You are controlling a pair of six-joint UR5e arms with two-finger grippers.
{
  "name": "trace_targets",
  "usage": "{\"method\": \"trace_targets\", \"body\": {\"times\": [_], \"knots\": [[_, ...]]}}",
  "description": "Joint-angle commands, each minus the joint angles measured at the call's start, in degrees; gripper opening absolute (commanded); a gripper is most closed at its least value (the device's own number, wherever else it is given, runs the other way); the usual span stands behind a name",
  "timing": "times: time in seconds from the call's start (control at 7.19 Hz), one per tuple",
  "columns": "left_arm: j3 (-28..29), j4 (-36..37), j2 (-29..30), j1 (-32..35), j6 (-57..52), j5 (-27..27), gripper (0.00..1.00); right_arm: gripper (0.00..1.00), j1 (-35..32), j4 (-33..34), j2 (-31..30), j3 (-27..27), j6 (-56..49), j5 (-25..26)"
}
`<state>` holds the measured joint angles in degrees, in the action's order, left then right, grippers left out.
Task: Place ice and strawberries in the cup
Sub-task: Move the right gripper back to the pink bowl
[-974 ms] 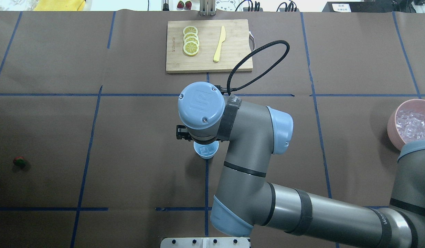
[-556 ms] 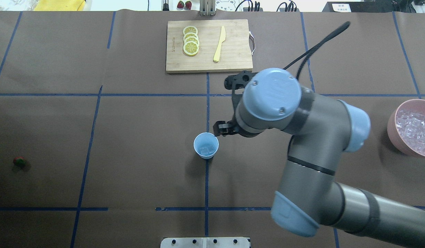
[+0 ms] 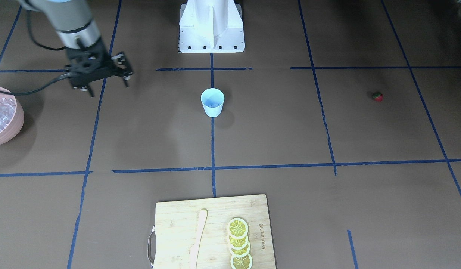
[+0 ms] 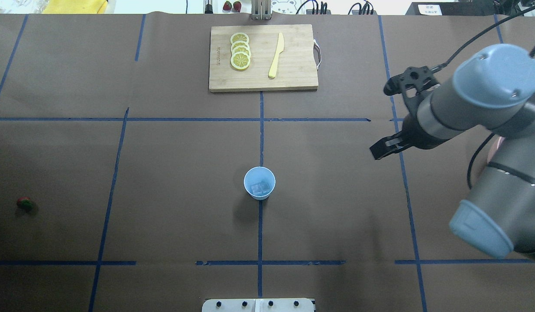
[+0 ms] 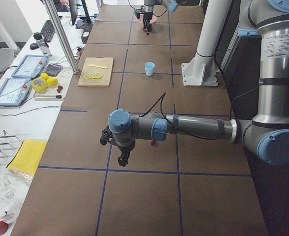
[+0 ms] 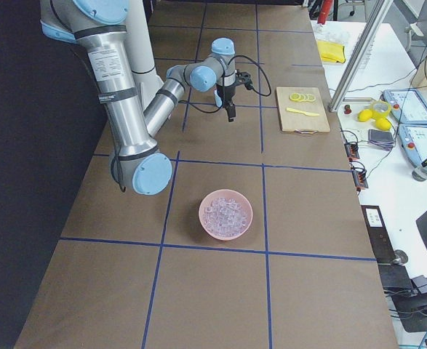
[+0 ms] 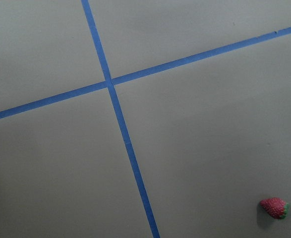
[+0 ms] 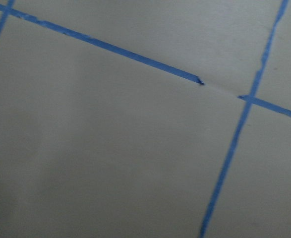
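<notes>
The light-blue cup [image 4: 259, 183] stands upright mid-table with a couple of ice cubes [image 4: 259, 188] in it. More ice [image 6: 226, 213] is heaped in the pink bowl [image 6: 226, 231] at the robot's right end. A tiny red strawberry [image 4: 24, 203] lies alone on the mat far to the left, and the left wrist view has the strawberry [image 7: 275, 208] at its lower right. My right gripper [image 3: 108, 86] hangs open and empty between cup and bowl. My left gripper [image 5: 123, 158] hovers near the strawberry; it is open.
A wooden cutting board [image 4: 293, 73] with lemon slices [image 4: 240, 51] and a yellow knife [image 4: 276, 55] lies at the table's far side. The white robot base [image 3: 211, 26] stands on the near side of the cup. Blue tape lines grid the brown mat.
My right arm has swung away from above the cup to the right, toward the pink bowl. The cup now shows uncovered with ice cubes inside.
</notes>
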<state>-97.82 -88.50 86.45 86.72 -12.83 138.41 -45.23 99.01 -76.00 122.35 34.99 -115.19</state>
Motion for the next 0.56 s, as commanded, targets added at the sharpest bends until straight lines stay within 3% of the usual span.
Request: {"method": "trace_targets", "body": {"times": [0.0, 0.42], "knots": [[-0.26, 0.00, -0.06, 0.03, 0.17, -0.07, 1.00, 0.98, -10.62, -2.50, -9.74, 0.17, -15.06, -7.13], [-0.44, 0.00, -0.06, 0.03, 0.17, -0.07, 1.00, 0.98, -26.26, -4.44, -21.79, -0.36, -35.11, -15.57]]}}
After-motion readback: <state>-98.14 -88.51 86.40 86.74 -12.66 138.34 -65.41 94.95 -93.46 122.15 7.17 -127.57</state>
